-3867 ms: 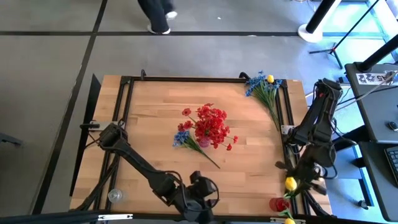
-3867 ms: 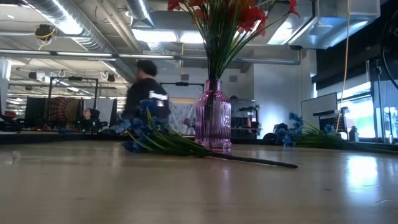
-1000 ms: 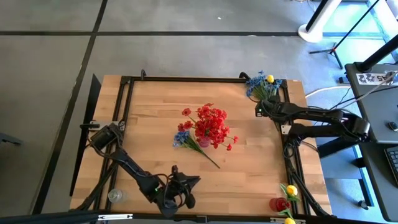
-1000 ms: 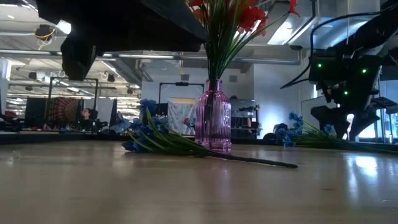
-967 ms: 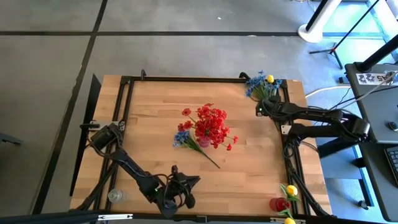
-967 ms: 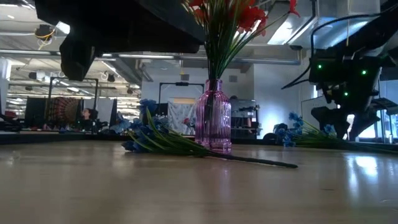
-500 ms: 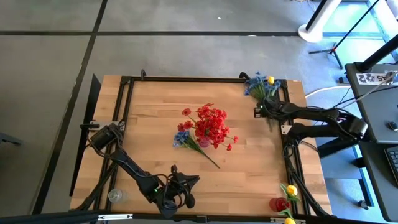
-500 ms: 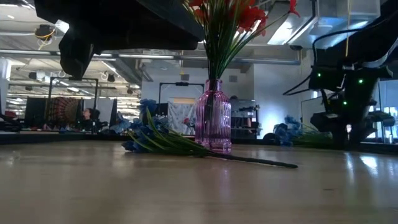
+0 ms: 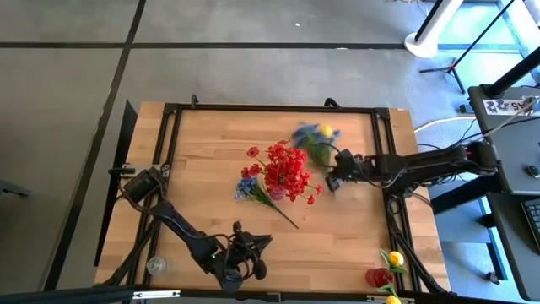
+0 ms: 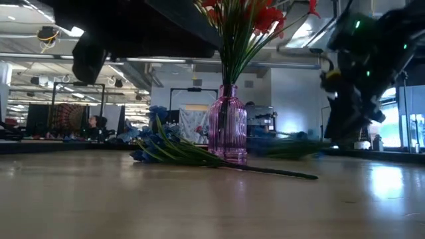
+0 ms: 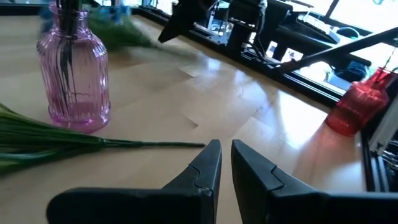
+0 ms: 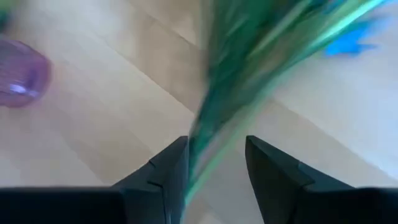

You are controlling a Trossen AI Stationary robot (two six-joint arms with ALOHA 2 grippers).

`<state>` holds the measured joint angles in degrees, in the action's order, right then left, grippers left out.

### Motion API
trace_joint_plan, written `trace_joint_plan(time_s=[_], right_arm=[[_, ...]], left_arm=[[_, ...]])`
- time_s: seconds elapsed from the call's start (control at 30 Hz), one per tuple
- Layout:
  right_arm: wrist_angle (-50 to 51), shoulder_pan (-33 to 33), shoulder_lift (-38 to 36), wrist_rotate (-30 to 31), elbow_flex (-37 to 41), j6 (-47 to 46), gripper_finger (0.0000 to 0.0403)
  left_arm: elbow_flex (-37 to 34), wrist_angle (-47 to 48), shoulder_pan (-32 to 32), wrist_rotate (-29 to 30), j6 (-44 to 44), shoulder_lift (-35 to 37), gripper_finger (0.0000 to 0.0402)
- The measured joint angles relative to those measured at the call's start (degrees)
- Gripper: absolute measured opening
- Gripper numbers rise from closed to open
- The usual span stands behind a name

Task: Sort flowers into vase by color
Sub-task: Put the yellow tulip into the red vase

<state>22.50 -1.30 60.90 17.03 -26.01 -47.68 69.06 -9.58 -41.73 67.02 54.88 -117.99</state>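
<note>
- Right gripper [image 9: 332, 181] is out over the table [image 9: 211, 143], just at 3 o'clock of the pink vase [image 10: 226, 126], w/ the arm stretched in from the right edge.
- It's pushing a blue/yellow bunch [image 9: 314, 138] along by the stems, fingers part open. In the right wrist view green stems [image 12: 230, 118] run between the two fingers [image 12: 168, 171], all blurry. Blossoms fan out toward 12 o'clock from the gripper, lying on the wood as far as I can tell.
- Vase stands upright about mid table, packed w/ red flowers [image 9: 285, 169].
- One blue sprig [image 9: 250, 190] lies flat on the wood, touching the vase base or just beside it, blossoms at 9 o'clock of the vase, thin stem trailing off toward 5 o'clock.
- Left gripper [image 11: 224, 163] is parked low near the front edge, around 7 o'clock of the vase. Fingers nearly pressed together, only a thin gap, nothing in them.
- Red vase [image 9: 377, 277] at the front right corner, approx 4 o'clock, w/ yellow flowers [image 9: 394, 257] next to it.
- Small clear glass [image 9: 156, 266] at the front left corner.
</note>
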Motion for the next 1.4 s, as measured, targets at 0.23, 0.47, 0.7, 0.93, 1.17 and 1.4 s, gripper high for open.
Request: trace_joint_plan(time_s=[0.23, 0.47, 0.7, 0.93, 1.17, 1.4], right_arm=[[0.4, 4.2, 0.0, 5.0, -3.1, 0.1, 0.0159], [-1.6, 4.7, 0.0, 6.3, -3.6, 4.9, 0.0159], [0.2, 7.5, 0.0, 15.5, -3.6, 2.8, 0.0159], [-7.5, 4.2, 5.1, 12.6, -0.6, 2.9, 0.0159], [-9.9, 4.3, 14.8, 12.2, -0.4, 4.1, 0.0159], [-17.1, 4.3, 20.1, 7.7, -0.5, 4.7, 0.0159]], left_arm=[[0.0, 0.0, 0.5, 0.0, 0.0, 0.0, 0.0034], [0.0, 0.0, 0.5, -0.2, 0.0, 0.0, 0.0034], [0.0, -0.1, 0.4, -0.2, 0.1, 0.0, 0.0034], [0.0, -0.1, 0.5, -0.1, 0.1, 0.0, 0.0034], [0.0, -0.9, 0.6, -0.1, 0.3, 0.0, 0.0034], [0.0, -1.0, 0.3, -0.2, 0.5, 0.0, 0.0034]])
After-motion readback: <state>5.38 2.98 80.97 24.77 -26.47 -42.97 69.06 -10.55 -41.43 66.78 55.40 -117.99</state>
